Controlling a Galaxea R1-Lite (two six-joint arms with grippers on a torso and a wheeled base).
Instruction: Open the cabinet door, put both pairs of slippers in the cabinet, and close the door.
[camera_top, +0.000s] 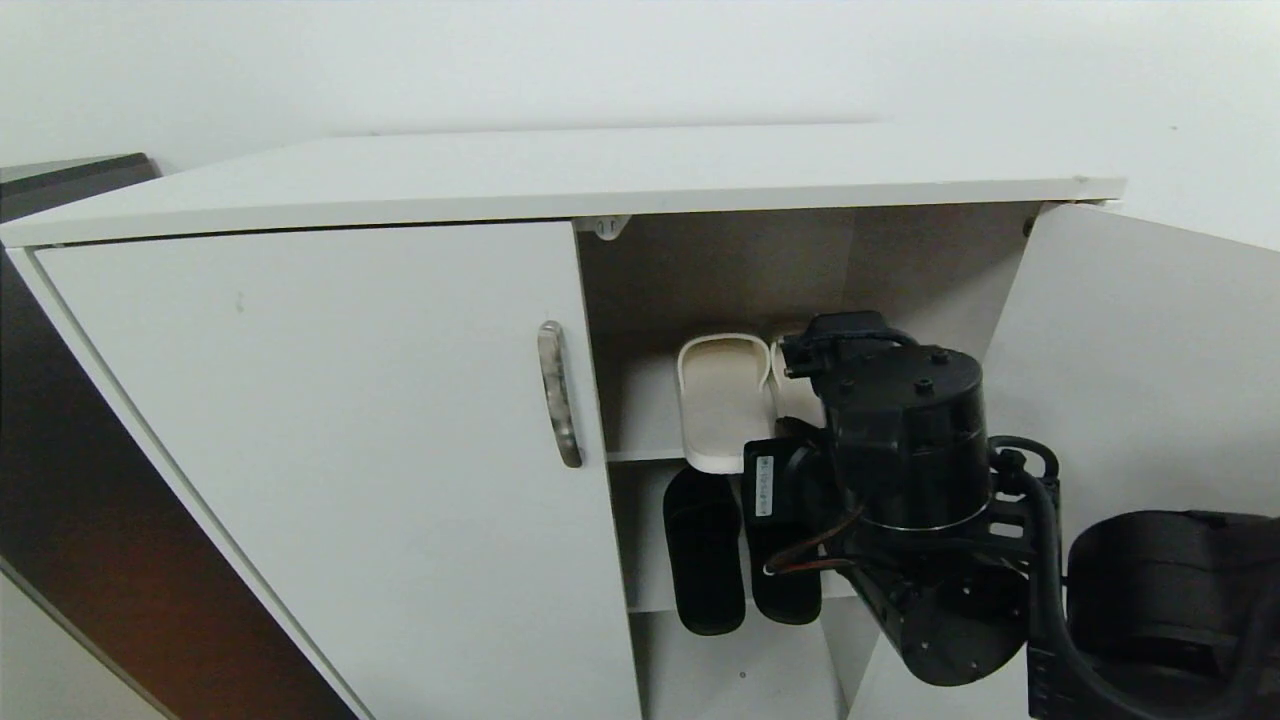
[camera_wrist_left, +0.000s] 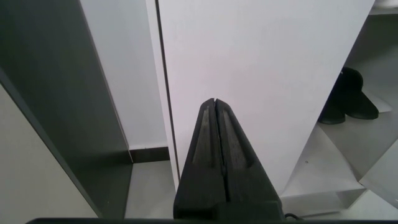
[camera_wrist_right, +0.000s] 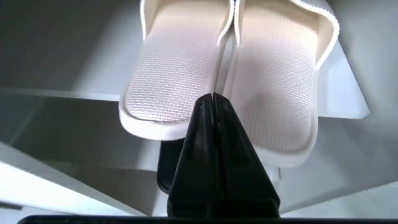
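Note:
The white cabinet (camera_top: 330, 420) has its right door (camera_top: 1140, 350) swung open and its left door shut. A pair of white slippers (camera_top: 722, 400) lies on the upper shelf, heels overhanging the edge. A pair of black slippers (camera_top: 705, 550) lies on the shelf below. In the right wrist view my right gripper (camera_wrist_right: 214, 99) is shut and empty, its tip just in front of the white slippers (camera_wrist_right: 249, 81). My left gripper (camera_wrist_left: 215, 102) is shut and empty, facing the shut left door (camera_wrist_left: 261, 74); the black slippers (camera_wrist_left: 348, 99) show past that door.
A silver handle (camera_top: 560, 393) runs down the shut left door. A dark panel (camera_top: 60, 400) stands left of the cabinet. The lowest shelf (camera_top: 740, 670) is bare. Grey floor (camera_wrist_left: 149, 186) lies under the cabinet's left side.

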